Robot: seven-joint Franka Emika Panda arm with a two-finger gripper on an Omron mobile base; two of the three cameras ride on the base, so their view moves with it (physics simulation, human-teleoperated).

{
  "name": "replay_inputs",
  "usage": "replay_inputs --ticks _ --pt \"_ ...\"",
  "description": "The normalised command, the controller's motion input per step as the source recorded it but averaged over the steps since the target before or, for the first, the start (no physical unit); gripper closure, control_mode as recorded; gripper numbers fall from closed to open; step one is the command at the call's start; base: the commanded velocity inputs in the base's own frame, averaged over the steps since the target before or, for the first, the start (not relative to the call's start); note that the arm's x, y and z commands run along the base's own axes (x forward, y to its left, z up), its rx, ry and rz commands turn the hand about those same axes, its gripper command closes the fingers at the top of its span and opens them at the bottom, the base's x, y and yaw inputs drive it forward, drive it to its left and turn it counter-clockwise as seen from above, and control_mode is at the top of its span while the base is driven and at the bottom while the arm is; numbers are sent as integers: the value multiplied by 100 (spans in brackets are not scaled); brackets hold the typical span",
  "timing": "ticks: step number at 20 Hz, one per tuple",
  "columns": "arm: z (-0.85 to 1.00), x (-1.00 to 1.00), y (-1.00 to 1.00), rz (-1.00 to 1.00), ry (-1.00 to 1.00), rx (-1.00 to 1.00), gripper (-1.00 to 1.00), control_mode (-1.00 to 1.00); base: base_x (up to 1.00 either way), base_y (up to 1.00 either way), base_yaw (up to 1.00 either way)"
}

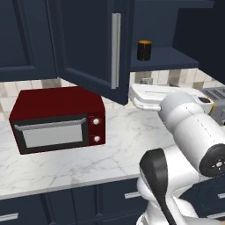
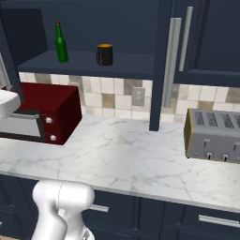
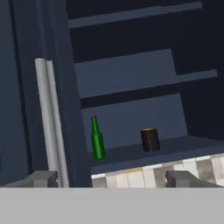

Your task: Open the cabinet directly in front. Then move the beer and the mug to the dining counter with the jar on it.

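Beer [image 3: 97,139] behind door [image 1: 94,44] in left base view only

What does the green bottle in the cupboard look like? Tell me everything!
The beer is a slim green glass bottle with a long narrow neck and a small dark-reddish cap. It stands upright on the lowest shelf of the open cabinet, to the left of the mug, with a gap between them. Only the shelf touches it.

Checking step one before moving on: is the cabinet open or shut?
Open. The cabinet doors are swung out, showing the beer and mug upright on the bottom shelf.
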Motion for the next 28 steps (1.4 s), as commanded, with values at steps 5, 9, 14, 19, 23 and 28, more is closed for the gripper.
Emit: replay_inputs --ticks 5,9,14,19,23,28 --pt "3 41 -70 33 0 9 -100 -100 0 0 0" --pt "0 47 -35 34 0 0 -100 -100 0 0 0" --pt "0 51 -1 29 -1 1 -100 -100 0 0 0" --pt "-5 74 0 28 0 2 -100 -100 0 0 0" --pt "-19 89 21 34 0 2 -100 -100 0 0 0" --pt "-34 53 79 45 0 0 -100 -100 0 0 0"
